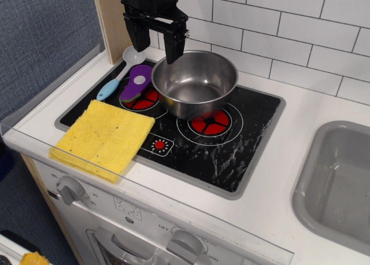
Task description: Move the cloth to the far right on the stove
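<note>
The yellow cloth lies flat at the front left, half on the black stove and half on the white counter. My gripper hangs open and empty above the back left of the stove, well behind the cloth and just left of the steel pot. The pot stands between the two red burners. The right part of the stove is black with whitish smears.
A purple toy eggplant and a blue-handled white spoon lie on the back left burner. A grey sink basin is at the right. A tiled wall stands behind. A small yellow scrap lies below left.
</note>
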Controlling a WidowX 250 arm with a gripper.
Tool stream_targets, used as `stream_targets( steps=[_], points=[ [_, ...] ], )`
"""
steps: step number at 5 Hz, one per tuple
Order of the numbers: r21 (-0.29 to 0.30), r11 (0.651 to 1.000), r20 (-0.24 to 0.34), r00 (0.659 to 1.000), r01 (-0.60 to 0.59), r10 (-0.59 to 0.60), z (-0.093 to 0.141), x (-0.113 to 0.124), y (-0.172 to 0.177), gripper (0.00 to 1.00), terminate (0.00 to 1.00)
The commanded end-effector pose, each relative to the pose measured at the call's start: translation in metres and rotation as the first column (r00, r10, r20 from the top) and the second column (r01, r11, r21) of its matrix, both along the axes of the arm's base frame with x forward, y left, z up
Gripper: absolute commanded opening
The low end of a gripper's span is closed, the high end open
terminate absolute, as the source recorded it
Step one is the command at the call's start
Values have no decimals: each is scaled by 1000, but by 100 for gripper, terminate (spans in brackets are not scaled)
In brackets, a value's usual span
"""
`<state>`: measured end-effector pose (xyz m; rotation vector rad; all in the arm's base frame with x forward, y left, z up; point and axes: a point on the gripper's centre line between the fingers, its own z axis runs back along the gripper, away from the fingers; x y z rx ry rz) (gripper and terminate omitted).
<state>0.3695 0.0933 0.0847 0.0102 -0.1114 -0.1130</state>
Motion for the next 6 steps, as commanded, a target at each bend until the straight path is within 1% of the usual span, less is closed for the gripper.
stream_targets(
  steps=[1,2,3,4,5,6],
  points=[
    [0,1000,0,1000,0,0,0,0,0,100,0],
    [3,999,35,998,-51,50,7,-29,8,100,0],
    [15,996,48,995,-83,82,8,-54,13,100,0],
    [24,994,44,994,-103,102,2,-76,15,100,0],
    [41,996,-33,996,-83,84,-24,-82,11,100,0],
    [77,992,-87,991,-96,102,-46,-75,13,100,0]
  ],
)
